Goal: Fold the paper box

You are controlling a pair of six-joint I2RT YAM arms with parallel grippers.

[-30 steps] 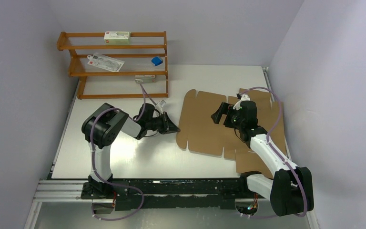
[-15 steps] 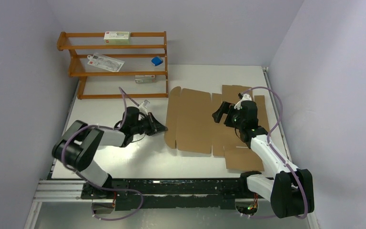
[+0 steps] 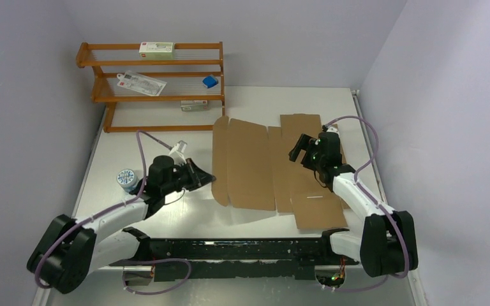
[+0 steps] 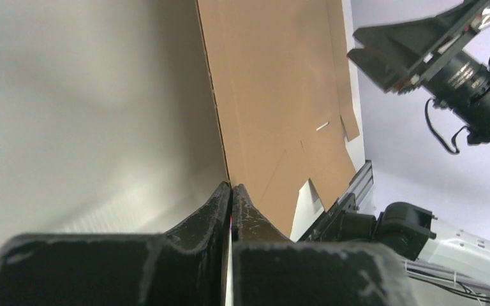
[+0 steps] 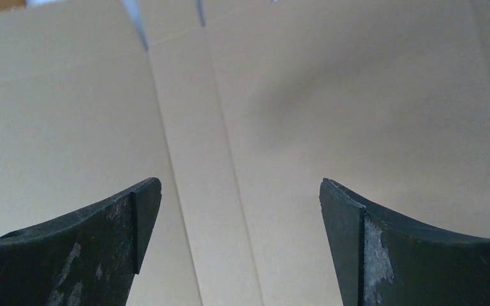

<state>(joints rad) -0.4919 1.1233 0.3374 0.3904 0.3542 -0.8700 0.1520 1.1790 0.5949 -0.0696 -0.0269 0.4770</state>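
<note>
The flat brown corrugated-cardboard sheet [image 3: 249, 166] looks matt and papery, its cut edge rough where the left fingers [image 4: 204, 213] pinch it. Both those and the right fingers [image 5: 102, 242] are black plastic, dull and scuffed. Beside them the white tabletop [image 4: 70, 95] is smooth and glossy.

top view: right gripper [image 3: 298, 150] hides part of the cardboard sheet [image 3: 249, 169]. small round thing [image 3: 126, 176] left of the sheet, too small to tell what. print on white carton [image 3: 156, 47] unreadable. left wrist view: sheet's far end cut off at top; its near edge vanishes between the pressed-together tips of the left gripper [image 4: 231, 188].
</note>
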